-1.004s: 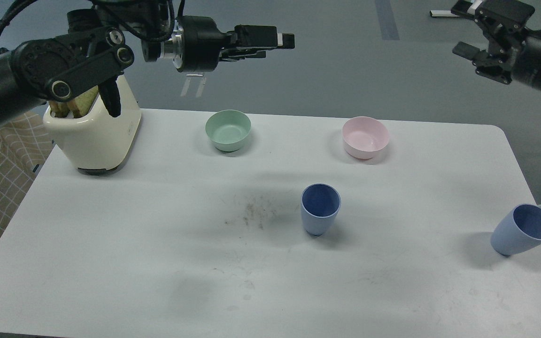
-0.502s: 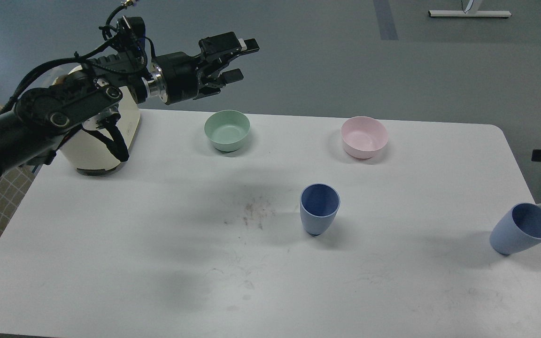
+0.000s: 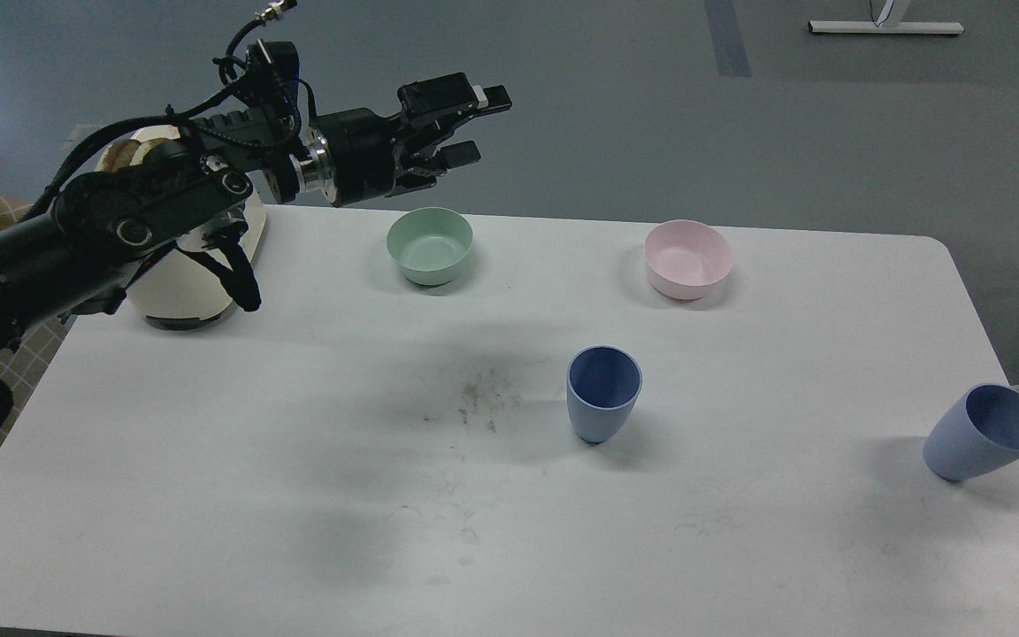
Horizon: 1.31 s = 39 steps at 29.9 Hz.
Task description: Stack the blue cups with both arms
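Surface: white table [image 3: 209, 495], scuffed with dark specks near its middle, grey floor beyond.
Nearest cup: blue cup at the right edge [image 3: 985, 433], upright as far as I can tell, though it looks tipped this close to the frame's edge, mouth up and toward me, close to the table's right rim.
Middle cup: blue cup at centre [image 3: 603, 393], standing upright, mouth up, well apart from the other.
Bowls: mint-green bowl [image 3: 429, 245] and pink bowl [image 3: 688, 258] at the far side, not mine to move.
Far left: cream toaster [image 3: 175, 292], partly behind my left arm.
Left claw: left gripper [image 3: 467, 126] hangs beyond the far edge above the green bowl, fingers spread, holding nothing.
Right claw: out of view.
Key relation: centre cup lies nearer to me and to the right of my left claw, and lower; its long axis is vertical, so a side-on pinch around the wall suits.
Judgement: left arm takes the centre cup; the edge cup falls to the right arm.
Progress: nothing stacked yet.
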Tool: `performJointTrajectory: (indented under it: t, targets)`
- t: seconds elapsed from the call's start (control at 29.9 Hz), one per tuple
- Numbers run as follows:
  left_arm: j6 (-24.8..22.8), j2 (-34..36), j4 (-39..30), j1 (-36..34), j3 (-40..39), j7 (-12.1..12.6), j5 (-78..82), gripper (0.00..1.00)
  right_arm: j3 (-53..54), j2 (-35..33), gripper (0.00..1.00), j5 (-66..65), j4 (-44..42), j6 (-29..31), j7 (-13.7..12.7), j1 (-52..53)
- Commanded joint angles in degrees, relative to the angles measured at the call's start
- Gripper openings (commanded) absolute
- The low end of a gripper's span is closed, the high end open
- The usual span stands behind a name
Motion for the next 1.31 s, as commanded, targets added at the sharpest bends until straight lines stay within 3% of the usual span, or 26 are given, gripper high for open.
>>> performJointTrajectory:
  t: [0.0,0.37,0.7,0.74,0.8,0.84,0.87,1.07,1.27]
  targets:
    - [0.0,-0.2,0.0,0.0,0.0,0.0,0.0,0.97,0.0,0.1,1.0,-1.2,0.1,0.0,0.0,-1.0]
    - [0.0,-0.7,0.0,1.3,0.0,0.0,0.1,0.97,-0.3,4.8,0.99,-1.6,-2.1,-0.1,0.0,-2.6]
    - [0.0,-0.7,0.0,1.3,0.0,0.0,0.1,0.97,-0.4,9.8,0.88,-1.6,-5.5,-1.5,0.0,-5.6]
    - [0.0,-0.7,0.0,1.4,0.0,0.0,0.1,0.97,-0.4,9.8,0.85,-1.6,-5.5,-1.5,0.0,-5.6]
    - [0.0,-0.7,0.0,1.9,0.0,0.0,0.1,0.97,-0.3,9.8,0.64,-1.7,-5.6,-1.5,0.0,-6.1]
    - [0.0,-0.7,0.0,2.0,0.0,0.0,0.1,0.97,-0.3,9.9,0.42,-1.7,-5.6,-1.5,0.0,-6.2]
    - [0.0,-0.7,0.0,2.0,0.0,0.0,0.1,0.97,-0.3,10.2,0.26,-1.7,-5.6,-1.6,0.0,-6.2]
    - [0.0,-0.7,0.0,2.1,0.0,0.0,0.1,0.97,-0.2,10.6,0.0,-1.6,-5.1,-2.1,0.0,-6.1]
    - [0.0,-0.8,0.0,2.1,0.0,0.0,0.1,0.97,-0.3,10.5,0.0,-1.5,-4.7,-4.3,0.0,-6.0]
